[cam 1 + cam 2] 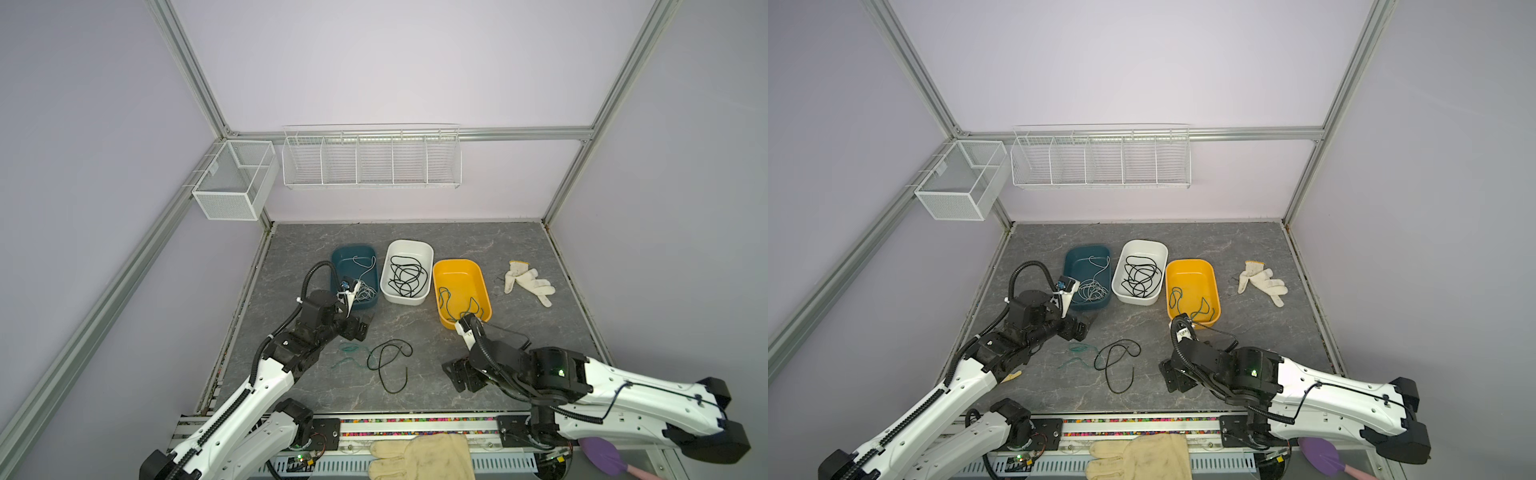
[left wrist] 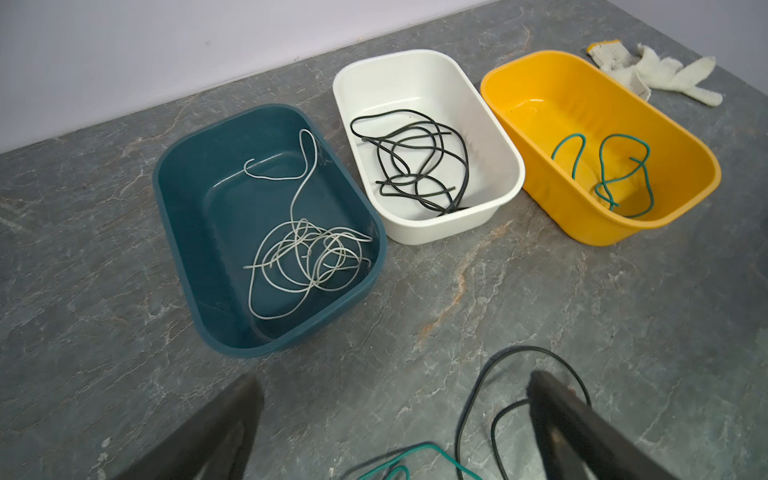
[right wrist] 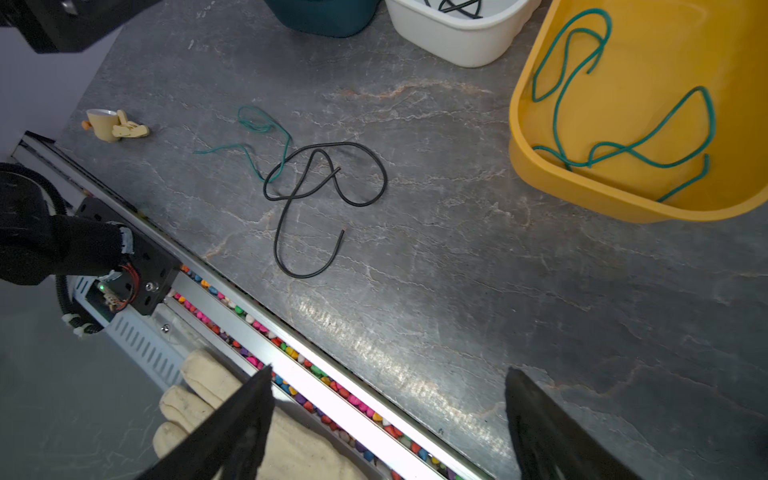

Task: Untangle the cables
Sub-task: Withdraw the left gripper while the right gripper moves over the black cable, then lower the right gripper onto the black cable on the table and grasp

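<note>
Two cables, a black cable and a teal cable, lie crossed at lower middle in both top views, while the left gripper and the right gripper gape empty; next, I think, one must pinch and pull them apart.

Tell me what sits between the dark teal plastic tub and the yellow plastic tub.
A white rectangular plastic tub holding looped black cables sits there; both top views and the left wrist view show it.
</note>
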